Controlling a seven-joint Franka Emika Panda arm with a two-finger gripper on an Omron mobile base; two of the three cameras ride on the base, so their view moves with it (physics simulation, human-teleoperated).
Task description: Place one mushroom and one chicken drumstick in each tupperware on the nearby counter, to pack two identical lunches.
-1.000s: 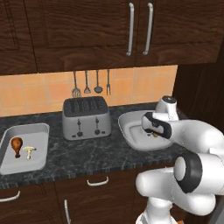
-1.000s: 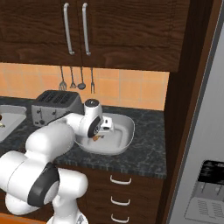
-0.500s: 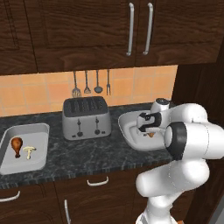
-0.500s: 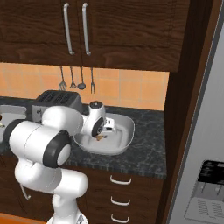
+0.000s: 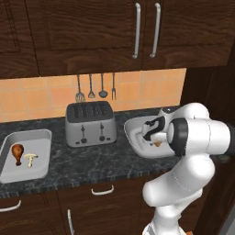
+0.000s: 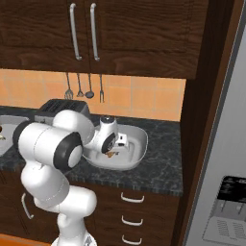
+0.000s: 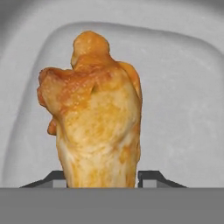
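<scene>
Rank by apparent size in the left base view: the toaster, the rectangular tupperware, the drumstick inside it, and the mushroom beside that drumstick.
Toaster and rectangular tupperware: they look alike, so no ranking between them.
Then the chicken drumstick.
Smallest, the mushroom.

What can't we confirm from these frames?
- Floor of the right tupperware: in the left base view the arm covers most of it; in the hand view the drumstick fills the middle. No mushroom can be confirmed there.
- Gripper fingertips: in the hand view just the tips show either side of the drumstick, so pad contact is unclear.
- Left tupperware: cut off by the left edge of the right base view.
</scene>
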